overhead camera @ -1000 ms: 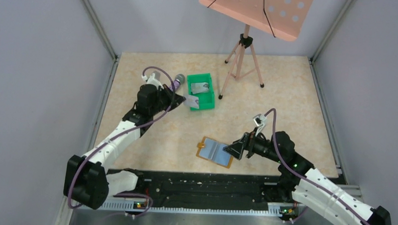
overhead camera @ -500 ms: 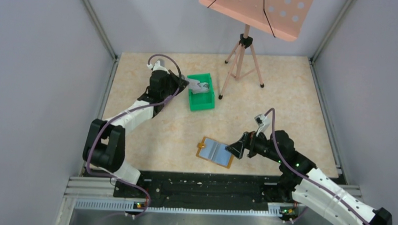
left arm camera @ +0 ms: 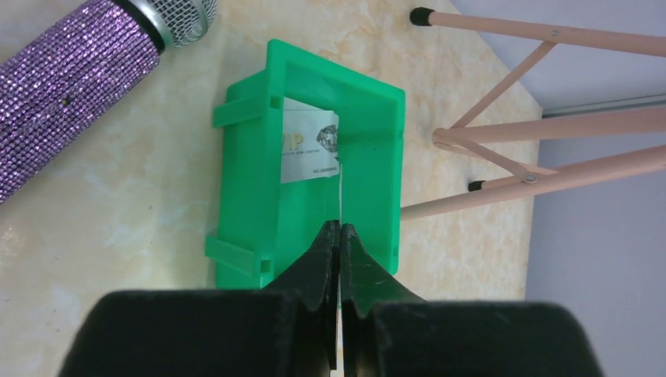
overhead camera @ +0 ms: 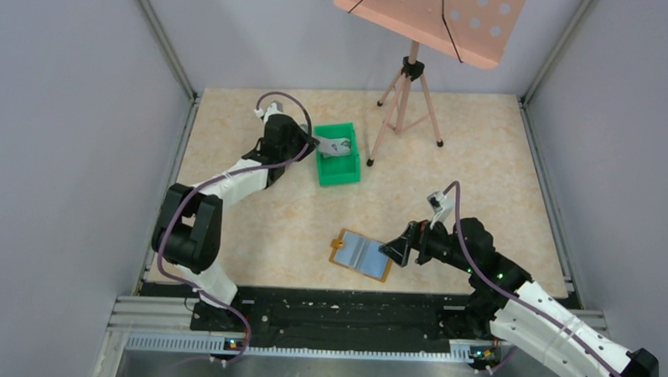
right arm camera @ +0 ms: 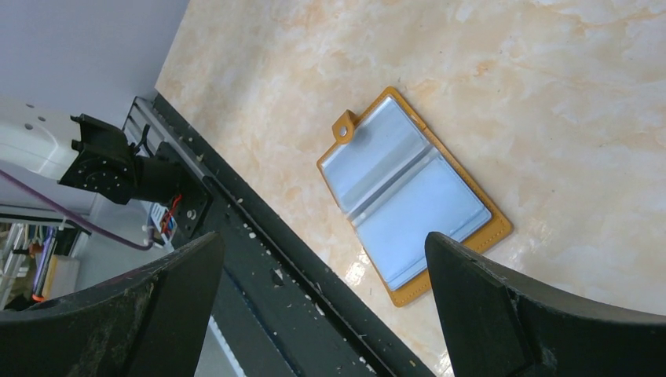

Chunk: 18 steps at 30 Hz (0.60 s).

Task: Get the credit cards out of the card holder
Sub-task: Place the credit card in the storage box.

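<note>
L gripper point(left arm camera: 339, 236) is pinched on a credit card point(left arm camera: 341, 188), right over the green bin point(left arm camera: 245, 157). I'd go lower, then let go slow. R gripper point(overhead camera: 393, 251) is wide apart near the card holder point(right arm camera: 408, 196).

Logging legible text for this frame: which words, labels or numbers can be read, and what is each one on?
"VIP": gold letters on the credit card lying in the green bin.
Small print below it on that card: too small to read.
No text shows on the held card, seen edge-on in the left end effector.
No text shows on the card holder.
</note>
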Tool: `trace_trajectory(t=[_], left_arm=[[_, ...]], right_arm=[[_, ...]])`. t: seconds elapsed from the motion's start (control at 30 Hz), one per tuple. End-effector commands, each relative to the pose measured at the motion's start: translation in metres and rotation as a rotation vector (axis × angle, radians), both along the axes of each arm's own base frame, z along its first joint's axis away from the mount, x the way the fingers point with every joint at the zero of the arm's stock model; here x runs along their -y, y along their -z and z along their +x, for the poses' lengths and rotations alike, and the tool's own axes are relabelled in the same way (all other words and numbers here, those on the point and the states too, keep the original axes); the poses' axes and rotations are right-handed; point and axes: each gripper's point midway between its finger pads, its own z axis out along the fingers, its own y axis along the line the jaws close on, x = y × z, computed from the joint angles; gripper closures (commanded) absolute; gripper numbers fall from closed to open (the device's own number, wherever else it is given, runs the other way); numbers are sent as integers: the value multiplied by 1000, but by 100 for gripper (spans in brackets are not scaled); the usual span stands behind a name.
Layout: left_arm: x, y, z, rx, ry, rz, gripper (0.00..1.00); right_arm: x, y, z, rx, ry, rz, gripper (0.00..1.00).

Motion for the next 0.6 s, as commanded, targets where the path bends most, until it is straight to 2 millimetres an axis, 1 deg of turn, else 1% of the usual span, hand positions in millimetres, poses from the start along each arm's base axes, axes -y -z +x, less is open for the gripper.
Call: trace_trajectory(t=[0.0, 0.2, 0.37, 0.43, 0.57], left_arm=[[1, 4, 6, -22, -37, 9, 100], [7, 15, 7, -59, -28, 38, 100], [14, 30, 9, -101, -1, 39, 100], [15, 37, 11, -113, 4, 49, 100], [18, 42, 13, -116, 6, 75, 100]], right_arm=[[0, -22, 7, 52, 15, 29, 1], [-1, -20, 7, 40, 21, 37, 1], [-3, -24, 8, 41, 18, 50, 1], [-4, -22, 7, 33, 14, 47, 1], [-4, -19, 7, 26, 13, 42, 1]])
